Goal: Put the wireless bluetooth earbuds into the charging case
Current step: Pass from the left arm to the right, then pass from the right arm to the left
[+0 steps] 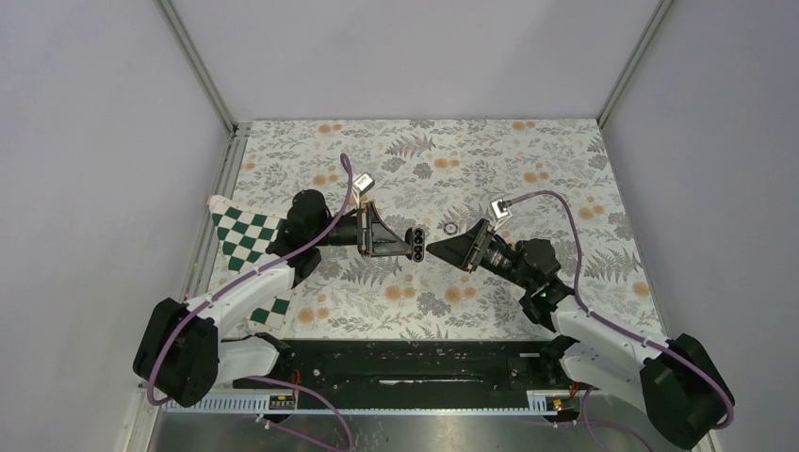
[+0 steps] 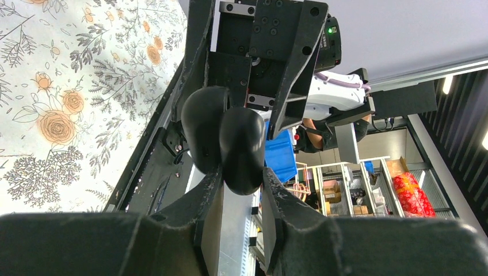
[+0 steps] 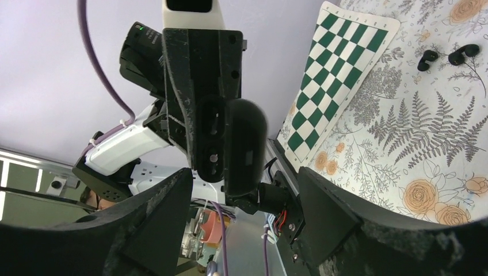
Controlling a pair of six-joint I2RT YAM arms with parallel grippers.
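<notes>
One charging case point(image 2: 239, 144) sits clamped in the left gripper point(image 2: 241, 178).

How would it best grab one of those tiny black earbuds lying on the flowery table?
Likely from straight above, with the open right gripper closing across the rounded body of one earbud. Both lie low on the table, apart from each other, leaving room for a finger on each side.

Black charging case point(image 3: 244, 144), black earbuds point(image 3: 427, 60), green-and-white checkered cloth point(image 1: 243, 237), grey-leaf, orange-flower table cover point(image 1: 528, 160), purple cables point(image 3: 84, 23).
</notes>
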